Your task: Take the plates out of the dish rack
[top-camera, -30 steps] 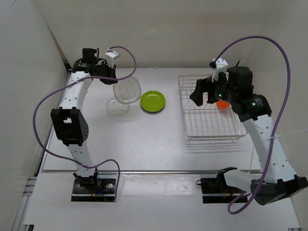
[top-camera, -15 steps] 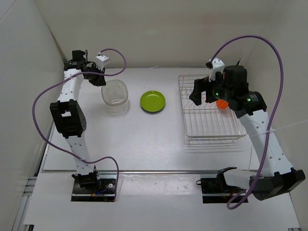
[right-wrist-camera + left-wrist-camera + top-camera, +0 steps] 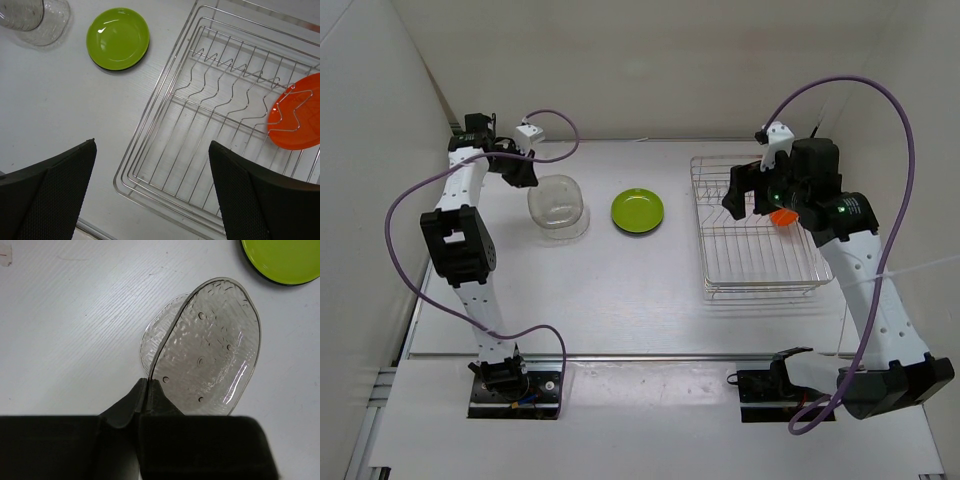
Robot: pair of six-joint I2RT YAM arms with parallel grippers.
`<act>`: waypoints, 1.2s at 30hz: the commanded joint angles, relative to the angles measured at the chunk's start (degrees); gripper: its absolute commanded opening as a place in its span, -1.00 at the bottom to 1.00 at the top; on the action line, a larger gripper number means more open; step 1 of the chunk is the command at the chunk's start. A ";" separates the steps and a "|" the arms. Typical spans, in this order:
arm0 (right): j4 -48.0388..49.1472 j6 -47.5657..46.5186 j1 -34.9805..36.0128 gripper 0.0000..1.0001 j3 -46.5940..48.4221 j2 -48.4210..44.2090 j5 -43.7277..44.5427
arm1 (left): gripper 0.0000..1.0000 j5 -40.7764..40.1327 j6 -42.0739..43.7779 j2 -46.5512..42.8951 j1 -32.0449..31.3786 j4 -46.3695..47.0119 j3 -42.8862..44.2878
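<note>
**Left arm swings its clear plate over the one on the table**

Over the last second the left arm has moved left and down. It has carried its plate from beside the green one to directly above the clear one lying flat. The right arm has hardly shifted.

The dish rack (image 3: 760,262) sits on the right of the table (image 3: 620,290). Only the orange plate (image 3: 297,120) is left in it, at the right side, leaning among the prongs with its face turned up and a wire crossing in front. The right claw (image 3: 152,182) hangs over the rack's left side, fingers spread wide and empty.

The left claw (image 3: 150,390) is clenched on the rim of a clear plate (image 3: 210,350). This plate is tilted, and its long axis runs away from the fingers toward the green plate (image 3: 637,210). It overlaps the second clear plate (image 3: 150,337) beneath, but I cannot tell whether the two touch. The green plate lies flat between that pair and the rack, and a dark rim under it is probably the black plate.

If the left claw lets go while the plate is this steep, the plate could clack down, skate off its twin or chip. On the other side, wide-open fingers going for the orange plate could snag a prong and drag the rack.
</note>
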 commanded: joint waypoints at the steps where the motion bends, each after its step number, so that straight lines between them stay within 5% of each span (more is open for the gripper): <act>1: 0.66 -1.30 -0.34 0.91 -1.08 -2.39 1.53 | -0.79 4.65 2.35 0.50 0.30 -1.04 0.50; 25: -0.39 -1.83 -2.01 0.91 -1.09 -3.45 0.92 | -0.79 5.09 0.68 7.62 -0.76 1.93 3.75; 27: -0.39 -1.83 -2.01 0.91 -1.09 -3.45 0.92 | -0.74 5.09 0.07 7.62 -0.76 2.72 3.22; 31: -0.39 -1.83 -2.01 0.91 -1.09 -3.45 0.92 | -0.22 5.09 -1.34 8.14 -0.76 3.25 3.22; 36: -0.39 -1.83 -2.54 0.91 -1.09 -3.98 0.40 | -0.20 5.09 -1.87 8.67 -1.29 3.25 3.22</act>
